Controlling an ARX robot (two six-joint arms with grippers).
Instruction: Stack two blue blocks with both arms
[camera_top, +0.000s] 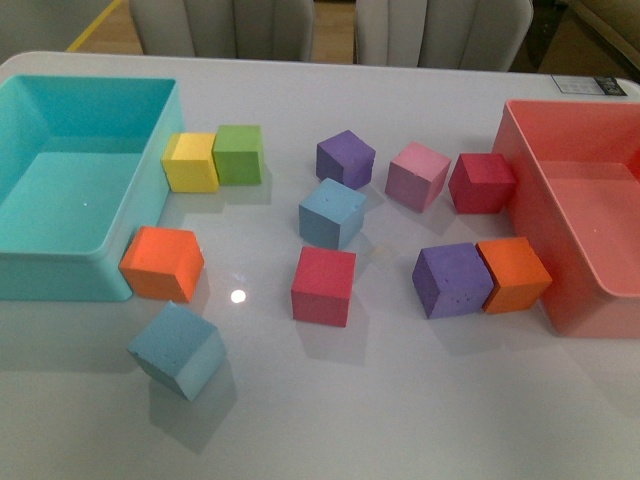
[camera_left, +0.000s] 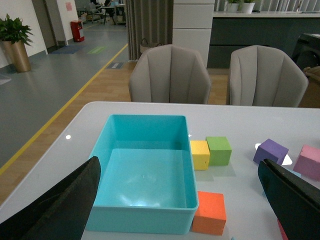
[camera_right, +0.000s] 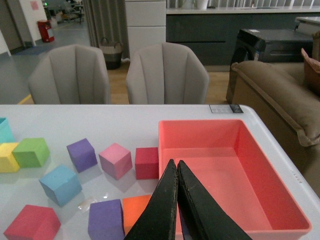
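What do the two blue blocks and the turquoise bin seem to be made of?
The middle blue block and the near blue block: probably foam, matte, with finely pitted faces and no glare. The turquoise bin: likely plastic, smooth, slightly glossy; its floor reflects light.

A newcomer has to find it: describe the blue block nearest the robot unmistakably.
Start at the turquoise bin on the left of the table. By its near corner sits an orange block; the blue block lies just closer to the robot than that. It stands alone, turned askew, while the other blue block sits mid-table.
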